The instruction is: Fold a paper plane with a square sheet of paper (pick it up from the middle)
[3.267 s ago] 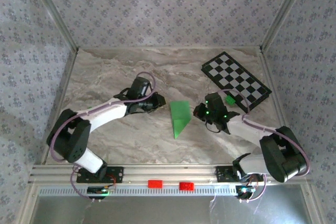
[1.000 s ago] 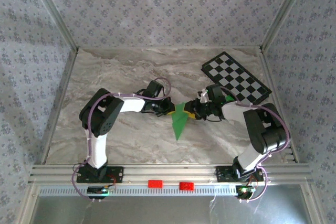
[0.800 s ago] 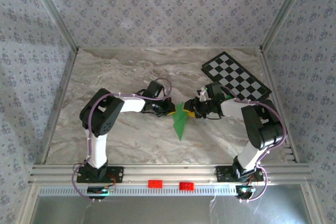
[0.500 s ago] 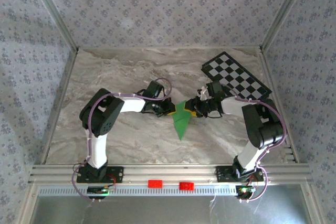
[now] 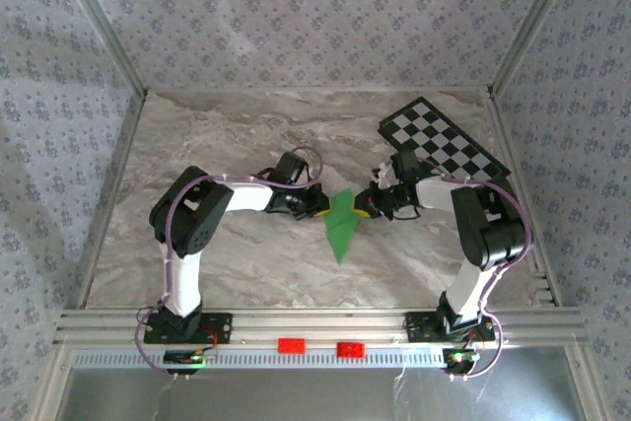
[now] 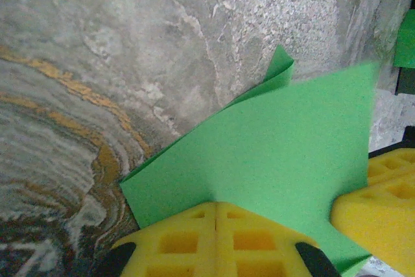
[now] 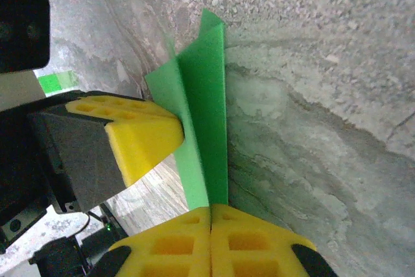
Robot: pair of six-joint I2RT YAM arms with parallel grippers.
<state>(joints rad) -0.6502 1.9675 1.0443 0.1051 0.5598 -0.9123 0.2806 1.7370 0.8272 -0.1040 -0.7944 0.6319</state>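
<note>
Top external view: the paper plane lies about mid-table, wide end toward the far edge and point aimed at the near edge, with both arms meeting at the wide end.
Left gripper: jaws closed flat on the plane's left flap. In the left wrist view the yellow pads meet with the green paper clamped between them.
Right gripper: jaws likewise pressed together on the right flap, at the paper's edge as the right wrist view shows it.
Paper shape: already folded to a narrow dart. The flaps rise off the marble on either side of a centre crease, so the wide end looks lifted. Whether the point touches the table I cannot tell.
Why held so: one grip per flap, facing each other, likely lets the arms work the wings about the crease without the sheet sliding.
Risk: thin paper pinched near its edges could tear or slip if the arms pull apart unevenly.
Checkered board: near the far right corner, well apart from the plane.
</note>
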